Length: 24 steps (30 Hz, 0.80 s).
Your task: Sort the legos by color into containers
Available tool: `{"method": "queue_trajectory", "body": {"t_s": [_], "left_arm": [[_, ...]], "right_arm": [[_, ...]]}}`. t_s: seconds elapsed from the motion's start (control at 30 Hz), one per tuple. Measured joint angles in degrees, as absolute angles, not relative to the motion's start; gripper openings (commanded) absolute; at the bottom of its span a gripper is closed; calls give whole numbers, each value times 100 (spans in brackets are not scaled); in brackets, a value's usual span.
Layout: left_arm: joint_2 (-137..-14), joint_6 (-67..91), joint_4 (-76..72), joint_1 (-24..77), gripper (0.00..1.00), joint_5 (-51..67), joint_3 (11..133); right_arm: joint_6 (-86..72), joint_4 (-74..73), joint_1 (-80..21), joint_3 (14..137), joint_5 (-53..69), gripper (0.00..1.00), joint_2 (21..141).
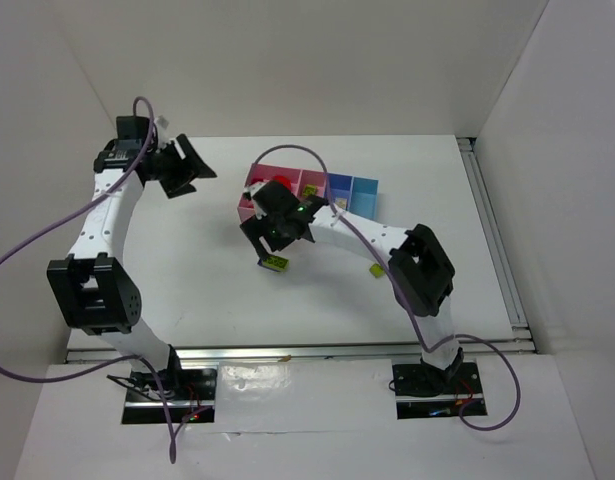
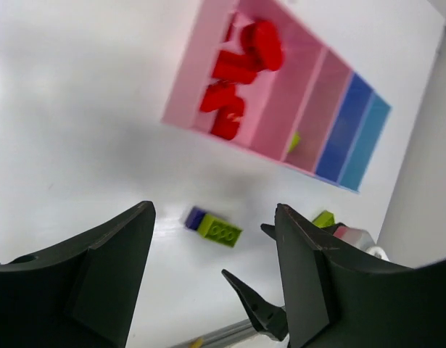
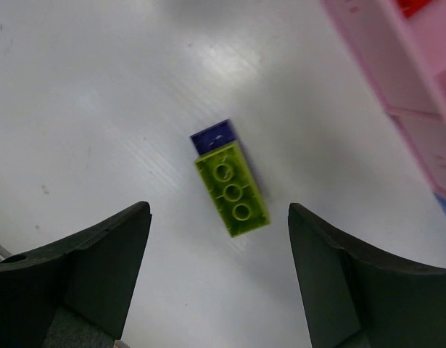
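Entry: left gripper (image 1: 182, 168), jaws spread wide, nothing held, raised over the far left of the table (image 1: 187, 290). Next, right gripper (image 1: 275, 232), jaws likewise wide apart and empty, poised above a yellow-green brick (image 3: 233, 197) that lies flat on the table, a small dark blue piece (image 3: 213, 135) touching one end; both wrist views show that piece, and from above it can be seen too. Then the containers (image 1: 339, 186), four joined bins just beyond the right gripper, partly hidden by it from above. The left wrist view shows contents: red legos (image 2: 237, 72) in the wide pink bin (image 2: 188, 88), one yellow-green bit (image 2: 294, 140) in the narrower pink bin (image 2: 313, 101). A second yellow-green brick (image 1: 376, 270) lies on the table beside the right forearm (image 1: 362, 228).
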State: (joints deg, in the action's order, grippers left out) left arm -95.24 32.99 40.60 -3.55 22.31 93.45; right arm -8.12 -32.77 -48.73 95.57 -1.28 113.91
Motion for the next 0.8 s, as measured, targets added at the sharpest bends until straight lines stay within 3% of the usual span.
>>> {"method": "queue_trajectory", "body": {"t_s": [0.27,0.37,0.63,0.7,0.8], "left_arm": [[-9312,3275,4338,-797,76,2193,8399],[-9308,3245,4357,-801,75,2235,8307],[-9273,3151,4366,-808,75,2287,8296],[-9273,3151,4368,-808,75,2294,8289],[-9273,3151,4359,-808,74,2324,8281]], "right_arm": [[-364,-3280,-5111,9411,8,79,11574],[-235,-3251,-5092,9411,-69,70,11699],[-30,-3199,-5089,9306,-93,68,12158],[-12,-3188,-5089,9268,-95,62,12202],[-10,-3170,-5089,9253,-89,44,12230]]}}
